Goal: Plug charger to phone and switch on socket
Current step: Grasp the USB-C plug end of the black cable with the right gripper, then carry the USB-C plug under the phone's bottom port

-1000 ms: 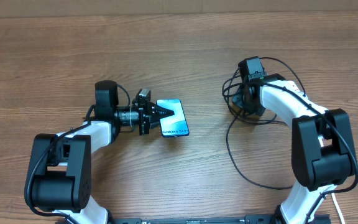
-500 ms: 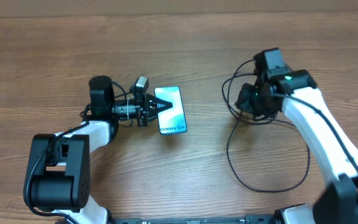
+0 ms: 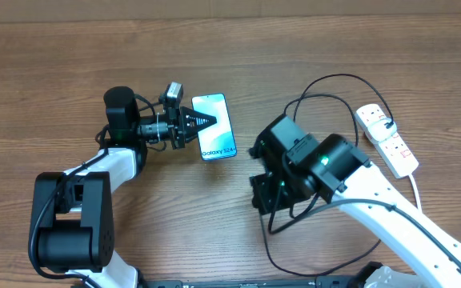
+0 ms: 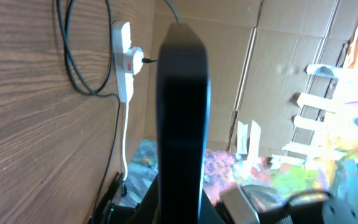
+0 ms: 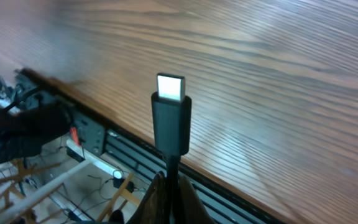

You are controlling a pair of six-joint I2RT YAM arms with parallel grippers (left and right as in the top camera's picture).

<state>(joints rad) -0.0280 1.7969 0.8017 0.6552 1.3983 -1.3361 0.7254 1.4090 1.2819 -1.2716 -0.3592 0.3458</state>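
Observation:
The phone [image 3: 218, 134], light blue screen with "Galaxy" lettering, is left of centre. My left gripper [image 3: 205, 122] is shut on its left long edge. In the left wrist view the phone [image 4: 182, 112] shows edge-on as a dark slab between the jaws. My right gripper [image 5: 169, 194] is shut on the charger cable just below its black connector tip [image 5: 170, 118], which points up with its metal end showing. In the overhead view the right wrist [image 3: 282, 172] is at mid-table and hides the tip. The charger cable [image 3: 320, 82] loops to the white socket [image 3: 386, 138] at the right.
The socket also shows in the left wrist view [image 4: 126, 59] with the black cable [image 4: 82, 56] beside it. Its white cord [image 3: 419, 192] runs towards the front right. The cable droops to the front [image 3: 272, 240]. The wooden table [image 3: 94, 48] is bare at the back.
My right arm has swung from the back right to mid-table with the charger tip, uncovering the socket. My left gripper has carried the phone a little farther back and turned it.

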